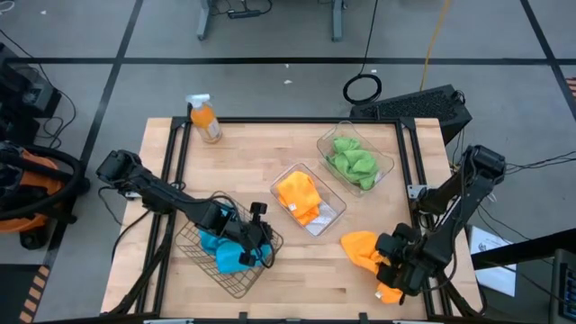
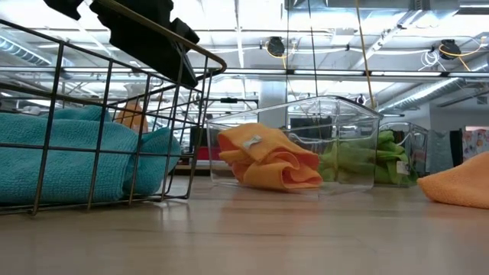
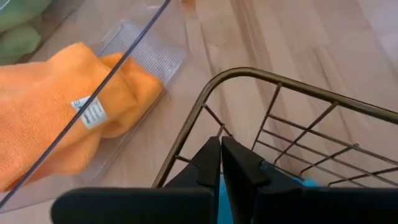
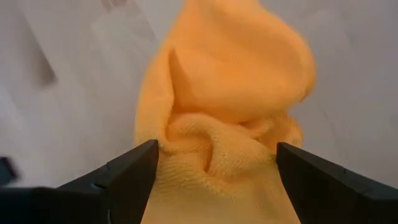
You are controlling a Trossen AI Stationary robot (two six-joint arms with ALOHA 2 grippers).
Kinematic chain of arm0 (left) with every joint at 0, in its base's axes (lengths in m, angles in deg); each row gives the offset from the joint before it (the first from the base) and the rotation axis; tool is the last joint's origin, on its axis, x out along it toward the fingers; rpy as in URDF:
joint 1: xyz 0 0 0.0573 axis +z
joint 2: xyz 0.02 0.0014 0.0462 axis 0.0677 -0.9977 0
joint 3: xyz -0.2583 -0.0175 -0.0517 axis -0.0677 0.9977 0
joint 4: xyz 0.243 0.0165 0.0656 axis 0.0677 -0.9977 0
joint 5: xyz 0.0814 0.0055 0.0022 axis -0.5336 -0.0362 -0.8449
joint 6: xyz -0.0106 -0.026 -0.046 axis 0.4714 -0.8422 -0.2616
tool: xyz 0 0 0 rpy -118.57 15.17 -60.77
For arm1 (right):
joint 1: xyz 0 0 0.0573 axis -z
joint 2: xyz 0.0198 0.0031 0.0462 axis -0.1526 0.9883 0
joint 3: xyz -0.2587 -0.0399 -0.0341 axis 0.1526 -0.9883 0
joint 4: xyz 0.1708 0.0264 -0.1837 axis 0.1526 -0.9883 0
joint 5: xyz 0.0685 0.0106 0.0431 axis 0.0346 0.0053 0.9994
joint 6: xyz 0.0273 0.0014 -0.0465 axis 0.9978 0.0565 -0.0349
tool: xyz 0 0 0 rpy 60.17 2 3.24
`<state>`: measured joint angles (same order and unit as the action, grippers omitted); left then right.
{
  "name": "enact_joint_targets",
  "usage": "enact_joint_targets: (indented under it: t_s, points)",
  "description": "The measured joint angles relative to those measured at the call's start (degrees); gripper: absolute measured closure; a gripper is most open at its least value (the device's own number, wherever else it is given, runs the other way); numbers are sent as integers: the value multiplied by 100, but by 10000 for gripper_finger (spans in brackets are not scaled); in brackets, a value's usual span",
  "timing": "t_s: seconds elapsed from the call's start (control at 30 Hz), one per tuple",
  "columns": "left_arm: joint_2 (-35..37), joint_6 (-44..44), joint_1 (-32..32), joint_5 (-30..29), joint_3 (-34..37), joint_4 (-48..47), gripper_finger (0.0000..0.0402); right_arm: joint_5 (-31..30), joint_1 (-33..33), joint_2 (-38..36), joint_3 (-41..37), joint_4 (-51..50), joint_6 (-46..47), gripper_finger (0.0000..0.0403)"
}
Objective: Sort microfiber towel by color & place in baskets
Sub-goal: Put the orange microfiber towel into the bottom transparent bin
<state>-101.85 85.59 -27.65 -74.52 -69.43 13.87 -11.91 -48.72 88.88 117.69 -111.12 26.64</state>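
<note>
My left gripper is shut and hangs just above the right end of the dark wire basket, over its rim. Two blue towels lie in that basket. An orange towel lies in the middle clear tub. Green towels fill the far clear tub. The second orange towel lies bunched on the table by the right edge. My right gripper is open over its near part, with a finger on each side of a raised fold. My right gripper comes down slanting on the orange towel's near part. A raised, bunched fold of several layers lies below the gap, and the cloth does not yet meet the inner faces of the fingers. The towel still lies on the table, slack.
An orange spray bottle stands at the table's far left corner. Bare wood lies between the wire basket and the loose orange towel, and along the near edge. The table's right rail runs close beside my right arm.
</note>
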Motion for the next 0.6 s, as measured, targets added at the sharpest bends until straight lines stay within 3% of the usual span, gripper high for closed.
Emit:
enact_joint_targets:
  t_s: [0.4, 0.5, 0.6]
  points:
    - [0, 43, 0, 2, 0, 235, 379, 453, 0, 1098, -2, 382, -106, 92]
    - [0, 49, 0, 2, 0, 318, 379, 636, 9, 1318, 0, 535, -105, 119]
    - [0, 160, 0, 2, 0, 399, 379, 799, 11, 1420, 26, 633, -103, 174]
